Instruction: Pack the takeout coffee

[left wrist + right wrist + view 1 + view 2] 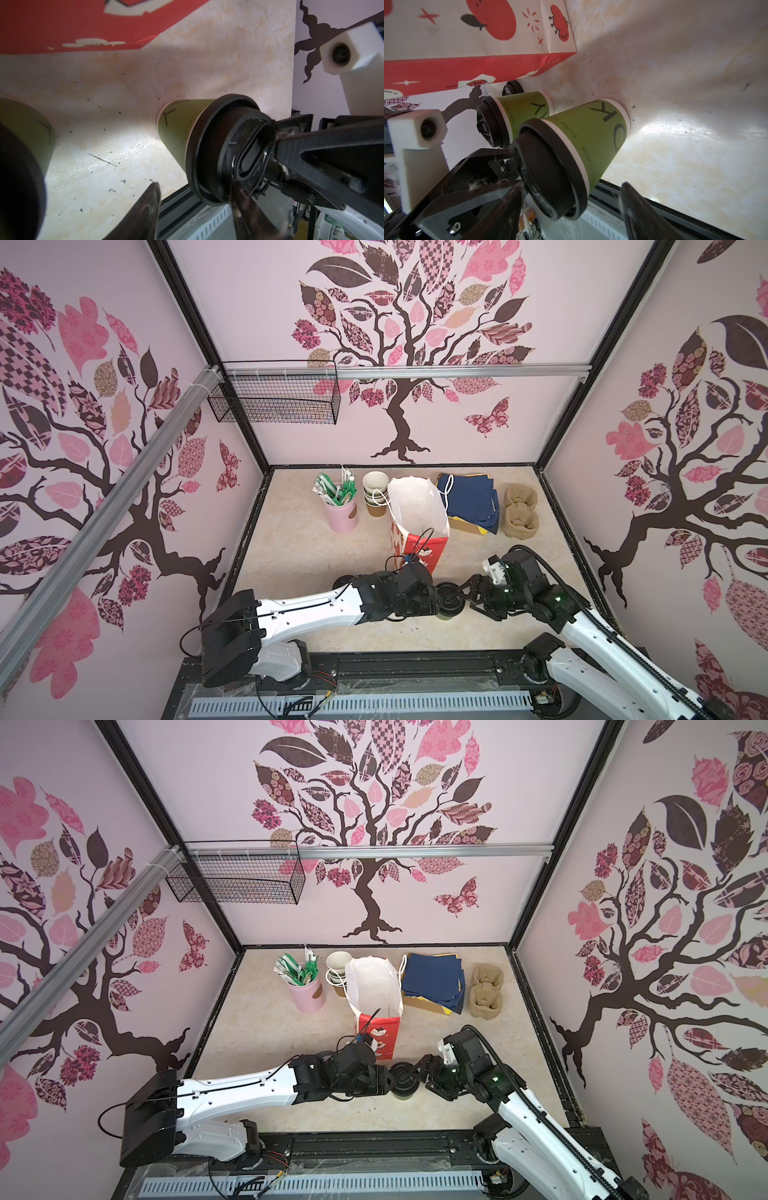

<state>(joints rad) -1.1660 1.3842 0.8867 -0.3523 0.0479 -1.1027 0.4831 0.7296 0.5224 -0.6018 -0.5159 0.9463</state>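
Evidently I am bracketing the lidded near cup (591,135) from both sides, left gripper (195,187) and right gripper (572,185) each gaping and gripping nothing, because it is standing upright beside its twin cup (525,108) just in front of the paper bag (419,547), awaiting loading.

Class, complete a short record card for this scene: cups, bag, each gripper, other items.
cups: two green lidded cups, the front cup and the second cup beside it, upright on the table
bag: red-and-white paper bag, standing open; cups not yet inside
left gripper: open, at the front cup's lid
right gripper: open, at the same lid, opposite side
other items: pink straw cup, stacked paper cups, pulp carriers
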